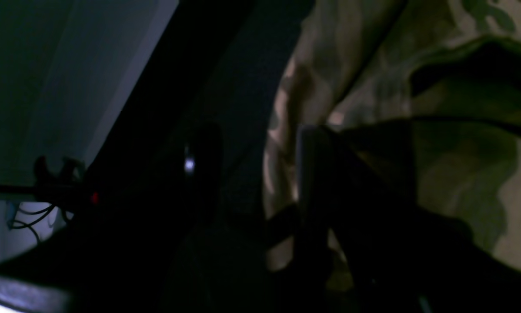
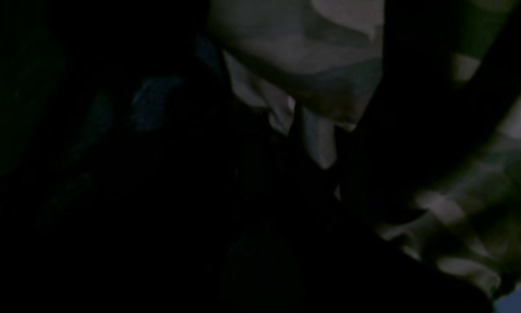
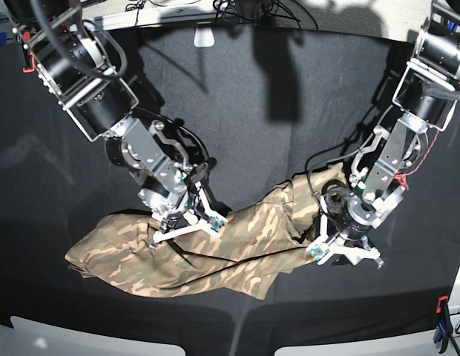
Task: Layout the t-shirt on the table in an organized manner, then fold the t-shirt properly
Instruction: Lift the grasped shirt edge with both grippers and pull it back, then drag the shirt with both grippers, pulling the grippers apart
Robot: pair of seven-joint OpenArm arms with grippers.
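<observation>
The t-shirt (image 3: pixel 200 248) lay crumpled, unfolded, on the tabletop (image 3: pixel 274 104); the right claw seemed clamped on cloth, the left was part open.

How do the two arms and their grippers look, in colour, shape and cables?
Both arms are built of black cylinder-shaped joints and bare silver metal brackets. The left gripper and the right gripper have white fingers, each with a small green part. A black cable loops beside each forearm, and thin red wiring shows near the left arm's bracket.
</observation>
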